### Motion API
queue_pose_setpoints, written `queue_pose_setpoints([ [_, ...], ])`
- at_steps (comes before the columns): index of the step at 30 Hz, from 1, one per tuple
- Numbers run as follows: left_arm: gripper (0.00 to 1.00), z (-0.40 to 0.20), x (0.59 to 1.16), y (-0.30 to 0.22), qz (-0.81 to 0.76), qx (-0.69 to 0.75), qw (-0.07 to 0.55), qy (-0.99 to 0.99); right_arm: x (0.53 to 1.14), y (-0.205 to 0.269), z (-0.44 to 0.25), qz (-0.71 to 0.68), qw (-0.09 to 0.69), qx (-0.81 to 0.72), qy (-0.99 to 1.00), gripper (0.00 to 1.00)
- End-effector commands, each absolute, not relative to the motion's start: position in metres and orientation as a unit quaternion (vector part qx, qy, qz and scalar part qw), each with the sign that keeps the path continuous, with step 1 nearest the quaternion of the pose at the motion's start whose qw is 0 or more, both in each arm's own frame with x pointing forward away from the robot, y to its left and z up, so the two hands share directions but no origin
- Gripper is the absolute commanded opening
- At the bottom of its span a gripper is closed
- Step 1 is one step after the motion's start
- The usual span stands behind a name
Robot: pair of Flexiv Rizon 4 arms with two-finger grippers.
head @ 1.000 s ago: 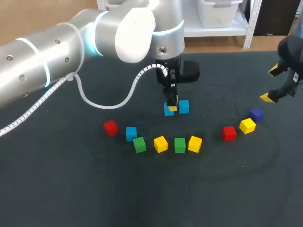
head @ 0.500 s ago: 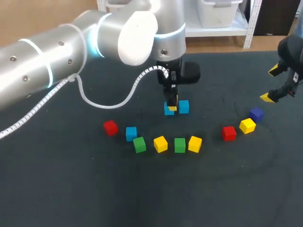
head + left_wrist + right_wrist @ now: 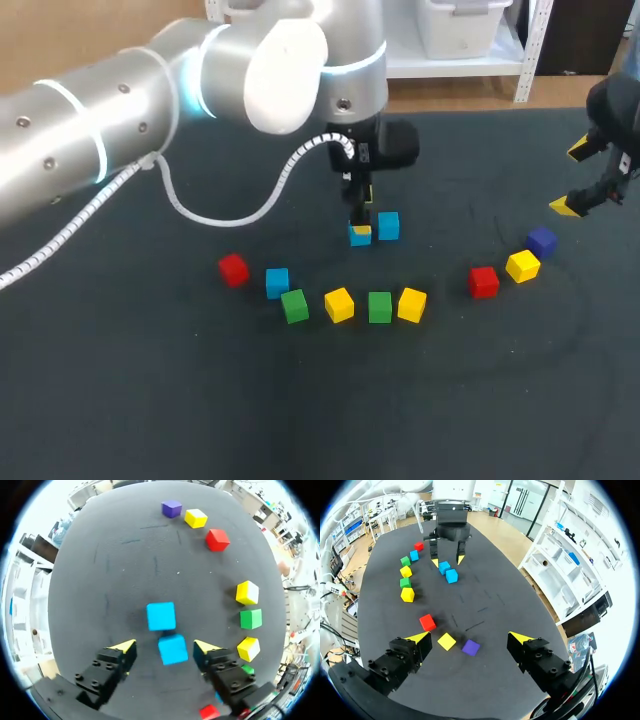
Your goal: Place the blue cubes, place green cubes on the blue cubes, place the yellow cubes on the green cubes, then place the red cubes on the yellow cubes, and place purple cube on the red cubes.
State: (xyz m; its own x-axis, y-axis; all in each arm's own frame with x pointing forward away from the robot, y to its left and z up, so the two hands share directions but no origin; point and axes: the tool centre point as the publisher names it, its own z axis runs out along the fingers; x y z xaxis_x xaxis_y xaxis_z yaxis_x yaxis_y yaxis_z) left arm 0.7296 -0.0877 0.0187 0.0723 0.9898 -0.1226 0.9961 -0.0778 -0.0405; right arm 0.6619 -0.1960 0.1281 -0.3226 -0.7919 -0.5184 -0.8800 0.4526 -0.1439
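Lower half: bare table [image 3: 300, 420], wide open.
Upper left: left arm [image 3: 150, 110] blocks the way.
Middle gap: free between yellow cube [image 3: 411, 304] and red cube [image 3: 483, 282].

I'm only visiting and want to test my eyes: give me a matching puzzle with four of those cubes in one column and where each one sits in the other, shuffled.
Cubes:
1. purple cube
2. left red cube
3. right green cube
4. left rear blue cube

Places:
A. between two yellow cubes
B. between the open left jaws
C. far right end, beside a yellow cube
D. far left end, beside a blue cube

Pairs: 1-C, 2-D, 3-A, 4-B.
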Motion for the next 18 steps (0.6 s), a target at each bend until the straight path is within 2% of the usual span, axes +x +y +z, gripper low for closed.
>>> queue_pose_setpoints([
  [1, 1.00, 0.022, 0.727, -0.078, -0.054, 0.722, 0.023, 0.690, 0.663, -0.196, 0.127, 0.084, 0.268, -0.517, 0.809, 1.00],
  [5, 1.00, 0.023, 0.722, -0.076, -0.065, 0.703, 0.020, 0.708, 0.663, -0.196, 0.127, 0.084, 0.268, -0.517, 0.809, 1.00],
  [9, 0.91, 0.022, 0.714, -0.079, -0.071, 0.695, 0.021, 0.715, 0.663, -0.196, 0.127, 0.084, 0.268, -0.517, 0.809, 1.00],
  [12, 0.74, 0.016, 0.712, -0.082, -0.063, 0.692, 0.019, 0.718, 0.663, -0.196, 0.127, 0.084, 0.268, -0.517, 0.809, 1.00],
  [17, 0.68, 0.011, 0.713, -0.083, -0.065, 0.689, 0.014, 0.722, 0.663, -0.196, 0.127, 0.084, 0.268, -0.517, 0.809, 1.00],
  [18, 0.64, 0.010, 0.714, -0.083, -0.064, 0.688, 0.014, 0.722, 0.663, -0.196, 0.127, 0.084, 0.268, -0.517, 0.809, 1.00],
])
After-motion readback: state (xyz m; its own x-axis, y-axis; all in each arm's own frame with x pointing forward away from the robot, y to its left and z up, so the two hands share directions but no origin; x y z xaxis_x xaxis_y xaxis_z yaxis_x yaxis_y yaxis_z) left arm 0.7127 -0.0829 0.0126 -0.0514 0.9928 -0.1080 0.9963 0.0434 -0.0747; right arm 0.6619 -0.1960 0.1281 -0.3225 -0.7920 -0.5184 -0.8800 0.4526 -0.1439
